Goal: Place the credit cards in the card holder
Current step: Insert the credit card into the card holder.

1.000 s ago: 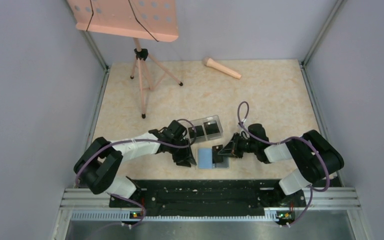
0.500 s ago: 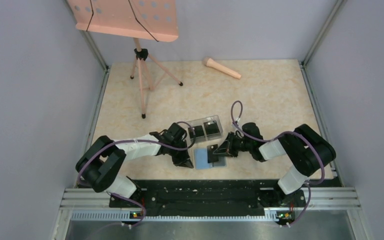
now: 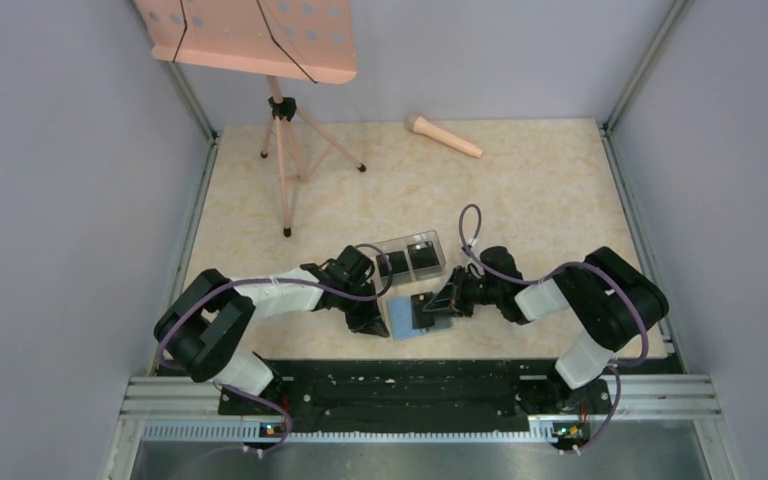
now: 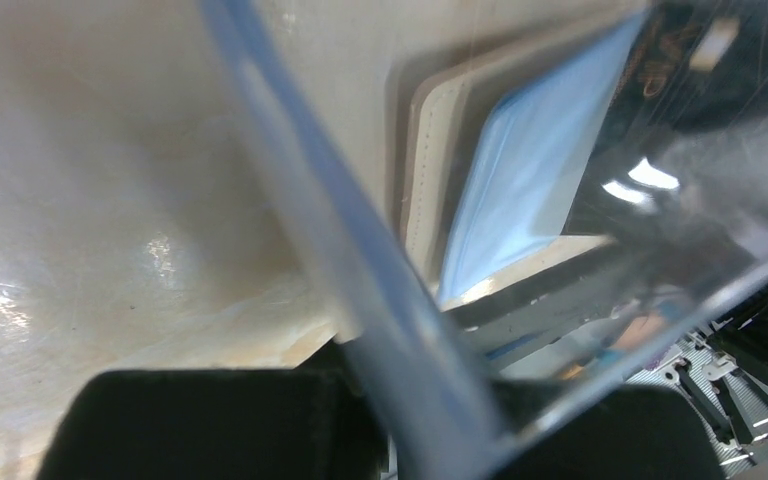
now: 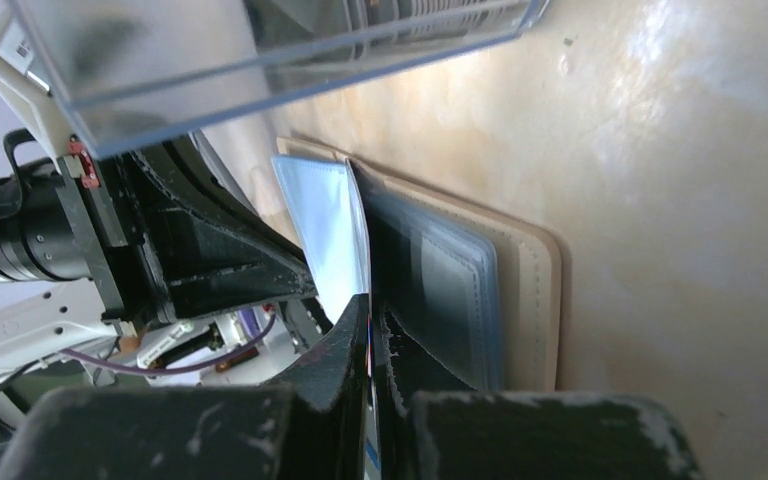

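Fingers of my right gripper (image 5: 370, 320) are pressed together on the near edge of a dark card (image 5: 430, 290). The card is held up on edge over the holder, not yet in the clear stitched pocket. Just left of my fingertips in the wrist view, a light blue leaf (image 5: 325, 225) of the holder lies open on the table. The beige outer cover shows as a rim beyond the pocket, flat on the table (image 3: 520, 200). My left gripper (image 3: 371, 320) is at the holder's left edge, opposite the right one, with the holder between the two. Its fingers are together too, and a clear sheet (image 4: 325, 210) with a bluish edge rises from between them, slanting across the wrist view; I cannot tell whether that sheet is part of the holder. Through it and past it I see the holder lying open, beige border outside, light blue inside. From above, the holder sits near the front edge of the table, blue side up, with the dark card held over it. Just behind it, and apart from it, lies a long clear box (image 3: 441, 258) with two dark pieces inside. Well behind that, near the back wall, a pink mic (image 3: 443, 135) lies on the table. Toward the back left a pink music stand (image 3: 250, 35) stands on its tripod.
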You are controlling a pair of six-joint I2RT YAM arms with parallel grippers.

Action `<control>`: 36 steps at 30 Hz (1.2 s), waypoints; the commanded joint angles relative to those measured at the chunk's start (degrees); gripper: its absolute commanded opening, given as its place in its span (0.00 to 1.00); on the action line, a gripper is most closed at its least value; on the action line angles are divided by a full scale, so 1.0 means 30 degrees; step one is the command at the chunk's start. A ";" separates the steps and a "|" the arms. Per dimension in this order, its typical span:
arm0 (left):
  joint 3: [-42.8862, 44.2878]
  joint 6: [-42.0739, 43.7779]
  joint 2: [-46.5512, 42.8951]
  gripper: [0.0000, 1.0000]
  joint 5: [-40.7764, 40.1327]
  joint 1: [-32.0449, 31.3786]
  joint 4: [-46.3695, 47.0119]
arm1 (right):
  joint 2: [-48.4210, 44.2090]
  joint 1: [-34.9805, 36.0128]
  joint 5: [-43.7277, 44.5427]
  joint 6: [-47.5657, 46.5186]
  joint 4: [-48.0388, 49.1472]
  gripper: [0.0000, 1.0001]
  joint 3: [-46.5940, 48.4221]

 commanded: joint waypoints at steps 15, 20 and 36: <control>0.1091 0.1056 0.1380 0.00 -0.1066 -0.0069 -0.0630 | -0.0536 0.0454 -0.0543 -0.1407 -0.3611 0.00 0.0689; 0.1793 0.1716 0.1805 0.00 -0.1198 -0.0091 -0.1187 | 0.0500 0.0467 -0.1372 -0.1333 -0.2686 0.00 0.0868; 0.2384 0.2631 0.2049 0.00 -0.1532 -0.0091 -0.2036 | 0.0620 0.1653 -0.1054 -0.4011 -0.7538 0.05 0.3305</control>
